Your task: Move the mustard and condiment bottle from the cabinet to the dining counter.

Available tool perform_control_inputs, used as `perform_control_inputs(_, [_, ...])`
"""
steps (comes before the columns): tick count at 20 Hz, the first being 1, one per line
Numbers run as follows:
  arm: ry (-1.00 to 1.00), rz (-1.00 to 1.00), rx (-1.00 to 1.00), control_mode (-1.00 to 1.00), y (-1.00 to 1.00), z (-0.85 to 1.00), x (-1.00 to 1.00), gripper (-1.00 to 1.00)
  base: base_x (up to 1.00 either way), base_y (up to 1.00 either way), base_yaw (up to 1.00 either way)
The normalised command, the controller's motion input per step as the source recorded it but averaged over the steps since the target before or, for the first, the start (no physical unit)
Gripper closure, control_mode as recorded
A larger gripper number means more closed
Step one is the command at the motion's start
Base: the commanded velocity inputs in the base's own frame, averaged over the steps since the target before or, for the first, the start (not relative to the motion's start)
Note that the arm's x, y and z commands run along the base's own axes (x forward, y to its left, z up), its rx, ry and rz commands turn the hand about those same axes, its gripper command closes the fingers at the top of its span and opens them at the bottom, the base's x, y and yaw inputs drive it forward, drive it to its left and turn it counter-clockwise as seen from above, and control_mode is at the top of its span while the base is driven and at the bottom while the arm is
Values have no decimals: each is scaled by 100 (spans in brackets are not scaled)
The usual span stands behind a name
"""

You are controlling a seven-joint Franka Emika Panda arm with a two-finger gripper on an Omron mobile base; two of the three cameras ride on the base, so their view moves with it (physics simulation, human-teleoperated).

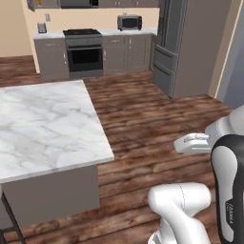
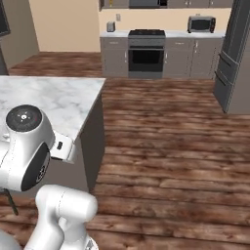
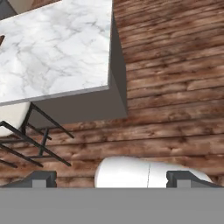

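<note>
Hand view: you had the gripper (image 3: 111,178) over wood floor (image 3: 175,78), its two dark fingertips (image 3: 41,178) spread wide with nothing between them.
Dining counter: the marble slab (image 3: 57,48) lay ahead of the fingertips, apart from them; in the left base view it sat to the left of your arm (image 1: 228,181).
Writing: small light lettering ran along the arm's dark segment, too small for you to read.
Count: one stove (image 1: 84,52), one microwave (image 1: 129,22), one fridge (image 1: 186,47), one black-legged stool (image 3: 22,131) beside the counter.
</note>
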Motion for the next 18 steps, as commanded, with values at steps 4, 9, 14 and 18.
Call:
perform_control_inputs(4, [0, 0, 0, 100, 0, 0, 0, -100, 48, -61, 0])
perform_control_inputs(9, [0, 0, 0, 100, 0, 0, 0, -100, 59, -56, 0])
perform_control_inputs(14, [0, 0, 0, 100, 0, 0, 0, -100, 73, -50, 0])
perform_control_inputs(18, [0, 0, 0, 100, 0, 0, 0, -100, 78, -45, 0])
